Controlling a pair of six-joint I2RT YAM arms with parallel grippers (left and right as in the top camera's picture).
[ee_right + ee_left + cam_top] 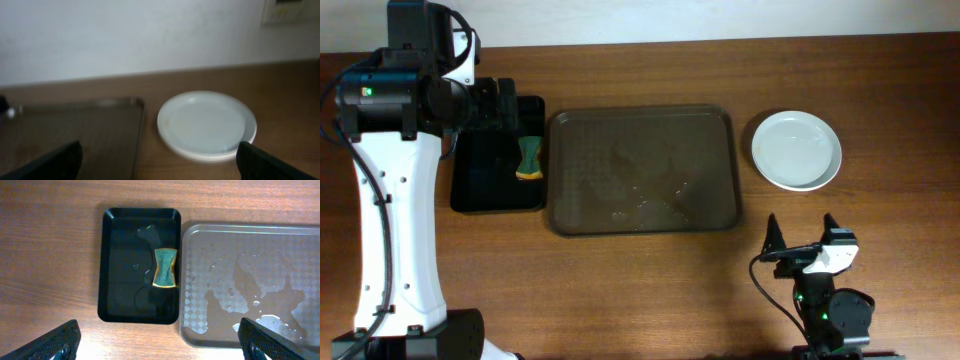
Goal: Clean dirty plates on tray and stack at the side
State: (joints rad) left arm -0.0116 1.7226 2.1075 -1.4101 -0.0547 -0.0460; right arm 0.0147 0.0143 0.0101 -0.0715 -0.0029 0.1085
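- Table (890, 290): brown wood, carrying everything.
- Left arm (390, 220): white, rising along the 9 o'clock edge and reaching to the black tray's 12 o'clock end.
- Tray (642, 113): sitting mid-table, long axis 9 to 3. It is holding no plates, only water (650, 195) pooling toward 5 o'clock.
- Black tray (480, 190): lying just beside the tray at its 9 o'clock, wet inside.
- Plates (797, 150): sitting stacked on the table near the tray's 2 o'clock corner, apart from its rim. They are showing plain white with no orange smear. The right wrist view is showing more than one rim, but the count is not readable. Being round, they are offering no long axis.
- Right gripper (801, 226): hanging at the stack's 6 o'clock, so the plates are lying straight ahead at 12. Its fingers (55, 160) are standing wide apart, holding nothing. This arm is much the nearer to the stack.
- Left gripper (159, 330): hovering over the black tray, fingers spread wide and empty.
- Sponge (530, 158): green and yellow, pinched at the waist, lying in the black tray against its 3 o'clock wall, long axis 12 to 6.
- Judgement: cleaning and stacking are looking done; any remaining move is probably falling to the right arm.
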